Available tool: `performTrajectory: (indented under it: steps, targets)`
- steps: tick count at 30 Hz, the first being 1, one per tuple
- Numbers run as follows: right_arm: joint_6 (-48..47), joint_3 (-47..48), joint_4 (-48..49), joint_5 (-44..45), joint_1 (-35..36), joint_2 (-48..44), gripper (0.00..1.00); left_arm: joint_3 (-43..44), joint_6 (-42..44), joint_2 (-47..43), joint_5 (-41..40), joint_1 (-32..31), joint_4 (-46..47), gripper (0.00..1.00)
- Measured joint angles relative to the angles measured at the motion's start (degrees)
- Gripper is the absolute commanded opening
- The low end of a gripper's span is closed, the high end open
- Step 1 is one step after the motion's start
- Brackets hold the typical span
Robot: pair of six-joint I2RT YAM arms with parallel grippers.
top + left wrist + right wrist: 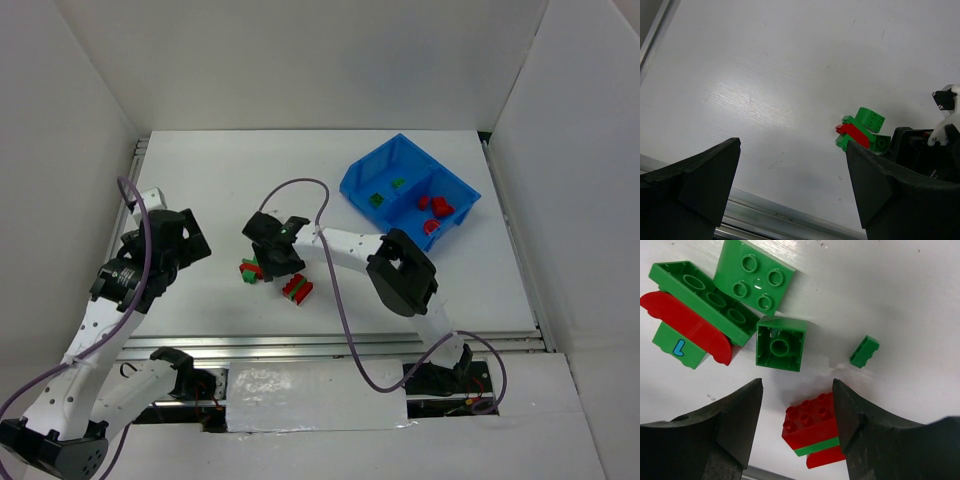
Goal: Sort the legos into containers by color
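Legos (862,131): I saw a small heap, green with one red piece, on the white table (765,75).
Left gripper (791,146): jaws stood wide apart, holding nothing; high above the table, off to the left of the legos.
Right arm (922,150): black-and-white part just beyond the legos.

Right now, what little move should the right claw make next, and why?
Probably move the right gripper to the nearest green block and close on it. Its fingers stand open just short of that block, so nothing is gripped yet.
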Motion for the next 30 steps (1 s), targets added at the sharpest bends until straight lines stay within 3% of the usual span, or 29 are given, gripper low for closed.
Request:
performTrajectory:
  steps: [22,25,30]
  targets:
    - [-2.7,6.6,1.0,0.9,0.1,6.2,0.65,-0.1,1.6,0.3,3.0,0.3,1.5,1.00]
    - [-3.1,6.6,1.2,1.0,0.1,6.2,0.62,-0.1,1.7,0.3,3.3,0.3,1.5,1.00]
    - [-4.2,6.6,1.9,1.4,0.1,6.2,0.48,-0.1,1.7,0.3,3.5,0.3,1.6,1.00]
